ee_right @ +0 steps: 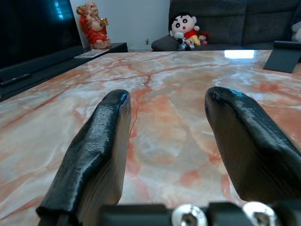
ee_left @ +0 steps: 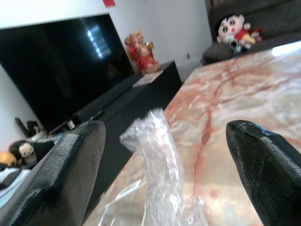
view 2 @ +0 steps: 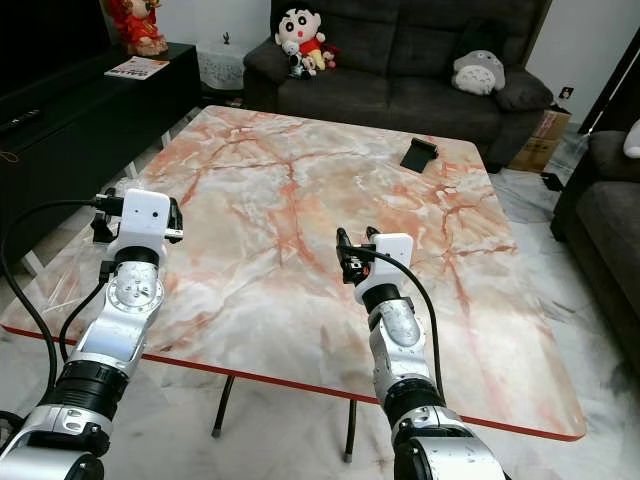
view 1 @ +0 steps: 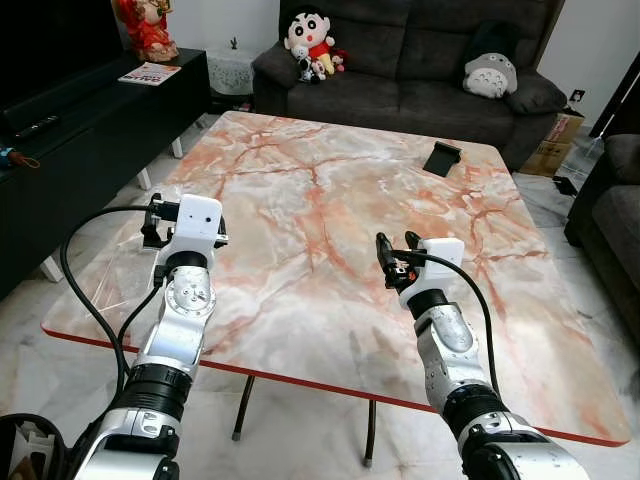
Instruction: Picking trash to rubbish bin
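Left gripper [ee_left: 164, 141]: two black fingers [ee_left: 61, 169] spread wide apart, released, nothing clamped. One crumpled clear plastic wrapper [ee_left: 157, 165] sits in the gap between them; contact with either finger can't be told. In the head views that clear wrapper [view 1: 130, 275] lies on the bench's near-left corner, by the left edge, with the left gripper [view 1: 152, 222] low over it.

Right gripper [ee_right: 164, 141]: two black fingers [ee_right: 96, 150] also spread, released, empty, only bare marble between them. In the head view the right gripper [view 1: 396, 258] hangs low over the middle-front of the bench, well apart from the wrapper.

One large square bench with orange-veined white marble top and red rim [view 1: 330, 180]. One small black wedge-shaped stand [view 1: 442, 158] on its far right part, well apart from both grippers.

Beyond: one dark grey fabric sofa [view 1: 400, 90] behind the bench, with a cluster of small plush toys [view 1: 312, 45] led by one cartoon-boy doll, exact count of the small ones unclear, and one grey round plush cushion [view 1: 490, 75]. One low black TV cabinet [view 1: 90, 120] at left carrying one red figurine [view 1: 148, 28] and one flat magazine [view 1: 150, 73]. One black TV screen [ee_left: 61, 70]. One cardboard box [view 1: 555, 140] on the floor at right.
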Tool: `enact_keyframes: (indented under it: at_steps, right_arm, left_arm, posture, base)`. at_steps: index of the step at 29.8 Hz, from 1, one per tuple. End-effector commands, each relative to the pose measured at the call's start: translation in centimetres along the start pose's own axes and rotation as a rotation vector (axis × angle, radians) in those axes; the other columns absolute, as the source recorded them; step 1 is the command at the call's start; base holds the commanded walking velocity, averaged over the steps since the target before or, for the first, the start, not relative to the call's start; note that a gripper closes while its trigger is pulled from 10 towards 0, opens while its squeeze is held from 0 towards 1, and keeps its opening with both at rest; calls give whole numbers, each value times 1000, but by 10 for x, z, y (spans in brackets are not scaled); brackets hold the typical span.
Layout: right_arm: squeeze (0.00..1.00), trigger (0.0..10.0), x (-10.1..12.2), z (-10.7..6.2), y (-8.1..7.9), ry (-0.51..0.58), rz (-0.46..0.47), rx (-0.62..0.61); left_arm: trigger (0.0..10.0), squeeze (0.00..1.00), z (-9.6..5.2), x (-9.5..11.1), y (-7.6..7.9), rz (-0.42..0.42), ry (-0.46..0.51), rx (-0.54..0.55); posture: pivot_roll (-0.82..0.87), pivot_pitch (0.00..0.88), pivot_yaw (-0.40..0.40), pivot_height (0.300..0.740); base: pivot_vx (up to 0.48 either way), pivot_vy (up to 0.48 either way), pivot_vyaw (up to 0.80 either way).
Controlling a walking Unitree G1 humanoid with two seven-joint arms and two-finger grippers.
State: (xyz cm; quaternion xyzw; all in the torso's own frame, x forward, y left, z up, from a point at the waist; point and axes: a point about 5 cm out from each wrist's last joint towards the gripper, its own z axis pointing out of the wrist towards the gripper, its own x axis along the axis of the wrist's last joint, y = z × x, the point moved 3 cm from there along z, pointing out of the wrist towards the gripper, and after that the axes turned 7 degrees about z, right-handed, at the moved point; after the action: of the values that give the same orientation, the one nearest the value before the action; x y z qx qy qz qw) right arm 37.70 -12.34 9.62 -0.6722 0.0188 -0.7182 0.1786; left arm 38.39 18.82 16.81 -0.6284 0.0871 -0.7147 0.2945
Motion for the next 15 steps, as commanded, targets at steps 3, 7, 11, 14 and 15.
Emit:
enact_keyframes:
  at_steps: [3,7,11,14,15]
  right_arm:
    - [0,10000,-2,-2,1,-10,2,-1]
    - [0,10000,-2,-2,1,-11,2,1]
    - [0,10000,-2,-2,2,-11,1,2]
    - [0,10000,-2,-2,1,-11,1,4]
    - [0,10000,-2,-2,1,-12,2,5]
  left_arm:
    - [10000,0,5,-7,-2,20,-56,-14]
    - [10000,0,4,-12,-1,26,-90,-29]
    - [10000,0,1,-16,2,28,-107,-34]
    - [10000,0,-1,-19,4,28,-122,-38]
    - [10000,0,-1,-19,4,29,-126,-38]
  posture:
    - [227,0,-98,740]
    - [227,0,-98,740]
    - [227,0,-98,740]
    - [227,0,-98,740]
    - [227,0,-98,740]
  base:
    - [0,0,0]
    - [0,0,0]
    - [0,0,0]
    - [0,0,0]
    - [0,0,0]
